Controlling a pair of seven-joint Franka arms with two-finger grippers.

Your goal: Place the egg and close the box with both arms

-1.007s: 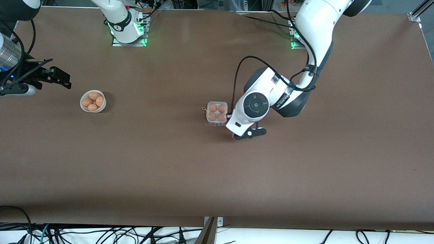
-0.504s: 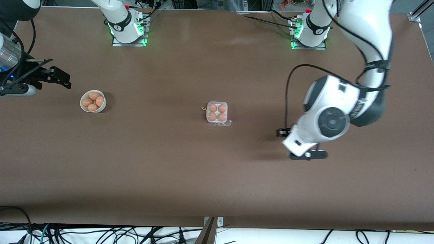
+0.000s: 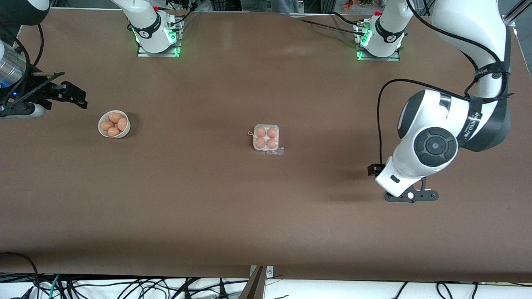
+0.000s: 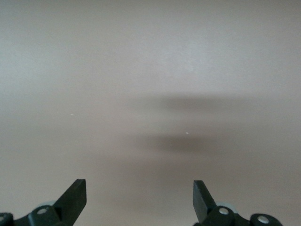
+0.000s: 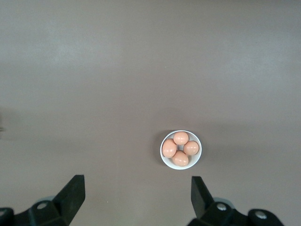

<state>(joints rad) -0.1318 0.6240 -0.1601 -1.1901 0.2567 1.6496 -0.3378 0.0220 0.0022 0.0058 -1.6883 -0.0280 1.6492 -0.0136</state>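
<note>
1. I have swung the left arm (image 3: pixel 453 124) well away from the box; a second ago it hung right beside it, and now it is over bare bench (image 3: pixel 266 216) toward its own end of the bench.
2. The right arm (image 3: pixel 16 62) has not moved in that time. It waits up near the bowl at its end of the bench.
3. The left gripper (image 4: pixel 139 197) has gone from nearly clenched to released. In its wrist view the jaws stand wide with only bench between them.
4. The right gripper (image 5: pixel 138 197) is released too, empty, looking down on the bowl (image 5: pixel 181 149), which holds four eggs.
5. The box (image 3: pixel 266 139) sits mid-bench, well apart from both grippers, with all four cells filled. Its lid looks down over the eggs, the clear tab lying on the side nearer the front camera, though I cannot tell whether it has latched.
6. I cannot pick out the egg I placed from the other three.
7. My reading: egg in, lid closed, arms backing off, so the task looks about finished.
</note>
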